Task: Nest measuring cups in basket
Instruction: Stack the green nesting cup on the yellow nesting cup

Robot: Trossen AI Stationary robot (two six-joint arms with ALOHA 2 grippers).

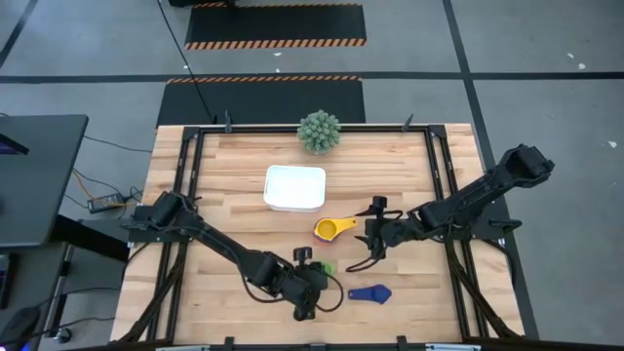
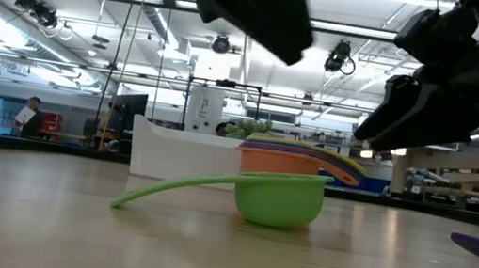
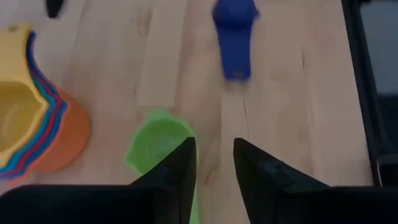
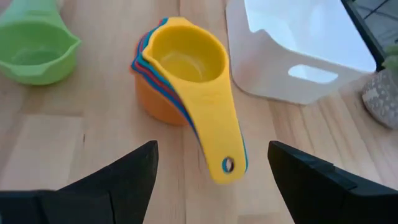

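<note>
Nesting is partly done: seen from above, the stacked cups [image 1: 333,228], yellow on top, sit on the table just beside the basket [image 1: 294,187], not yet in it. The green cup [image 1: 327,266] lies a little farther from the basket, and the dark blue cup [image 1: 370,292] farther still. The left gripper [image 1: 314,276] hangs at the green cup; the right gripper [image 1: 375,234] hovers next to the stack, on the side away from the basket.

From table height, the green cup [image 2: 279,197] stands upright on the wood in front of the stack [image 2: 298,158], with the basket [image 2: 185,150] behind.

The left wrist view shows its narrow-set fingers [image 3: 180,171] over the green cup's [image 3: 155,140] handle side; whether they pinch the handle I cannot tell.

The right wrist view shows its jaws spread wide and holding nothing, facing the stack's yellow handle [image 4: 221,140].

The step in hand looks to be fetching the green cup. Next it must be lifted level and dropped into the stack, or under it if larger.
</note>
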